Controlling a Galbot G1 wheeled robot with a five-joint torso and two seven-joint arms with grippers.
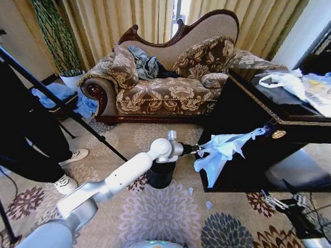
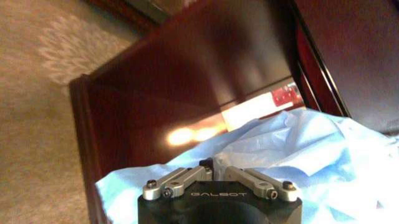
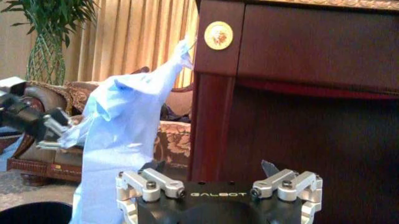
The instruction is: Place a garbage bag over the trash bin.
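Observation:
The pale blue garbage bag hangs crumpled beside the dark wooden table, its top corner up against the table edge near a gold knob. My left gripper is shut on the bag's side; the left wrist view shows its fingers pinched together into the bag. The black trash bin stands on the carpet just below and behind my left wrist. My right gripper sits low at the right, open and holding nothing. It faces the bag, the left gripper and the bin's rim.
The dark table fills the right side, with a white plastic bag on top. A patterned sofa stands behind. A person's legs and white shoes and a tripod leg are at left. A blue cloth heap lies by the sofa.

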